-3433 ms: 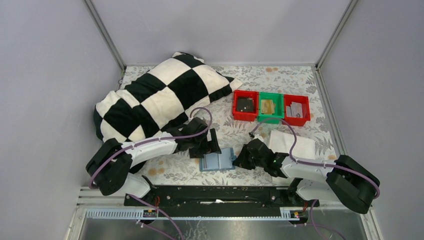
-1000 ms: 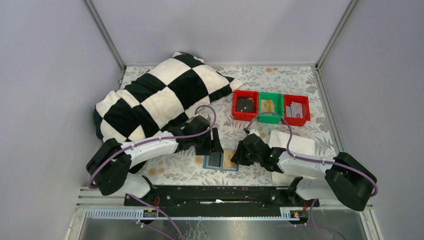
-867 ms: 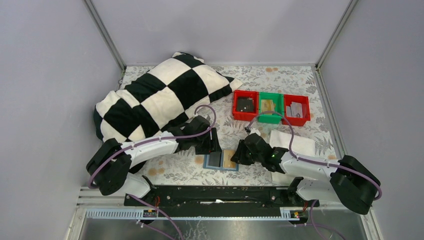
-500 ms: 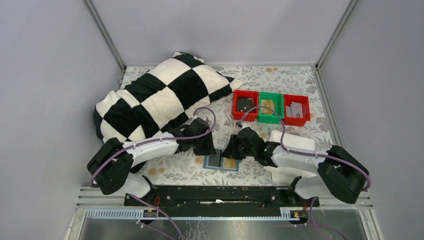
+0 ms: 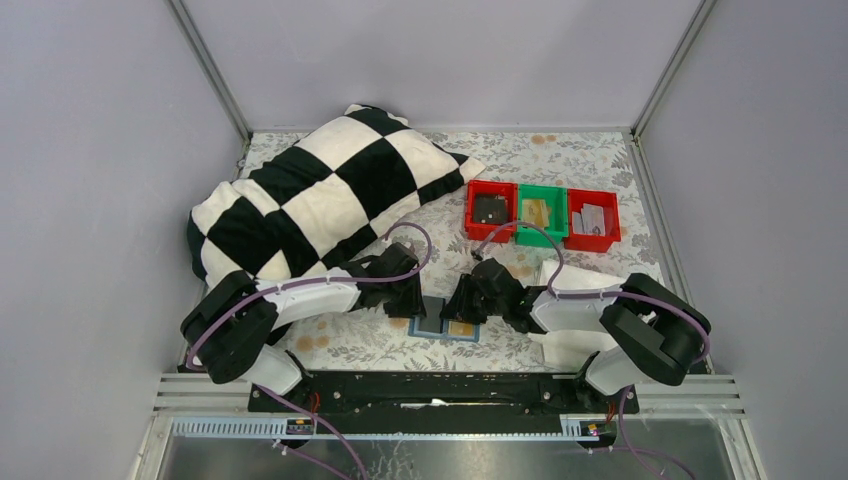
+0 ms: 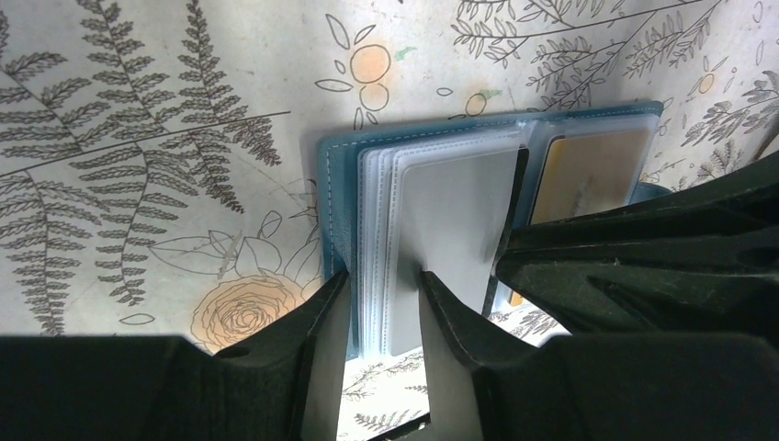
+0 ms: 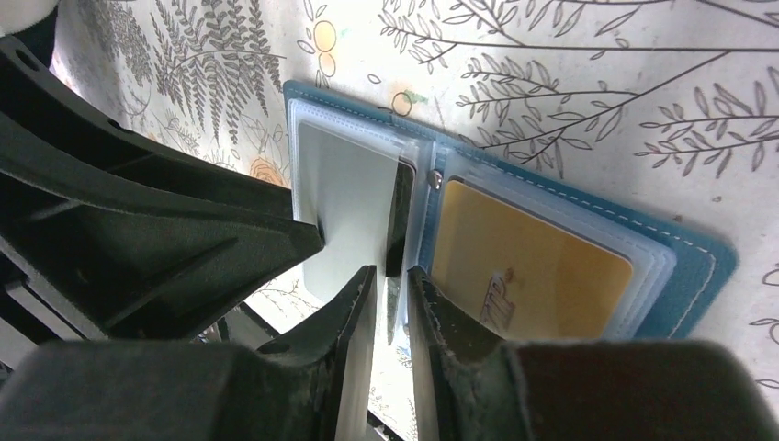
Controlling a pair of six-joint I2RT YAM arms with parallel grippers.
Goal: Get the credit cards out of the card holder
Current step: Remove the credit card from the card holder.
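Note:
The teal card holder (image 5: pixel 441 339) lies open on the flowered cloth between my two grippers. A grey credit card (image 6: pixel 455 220) sits in its left half and a gold one (image 7: pixel 528 266) in its right half, both in clear sleeves. My left gripper (image 6: pixel 381 280) is partly open. One tip rests on the blue cover's (image 6: pixel 335 202) left edge, the other on the grey card, with the fanned sleeve edges between them. At the spine my right gripper (image 7: pixel 390 273) stands narrowly open around a thin dark-edged sleeve, with light showing on both sides.
A black-and-white checked pillow (image 5: pixel 310 200) fills the back left, close behind the left arm. At the back right stand a red bin (image 5: pixel 490 212), a green bin (image 5: pixel 541 215) and another red bin (image 5: pixel 594 220). A white folded cloth (image 5: pixel 590 290) lies under the right arm.
The holder still lies open. My right gripper has slid left across it to the spine. My left gripper has come down onto the left half and narrowed its jaws.

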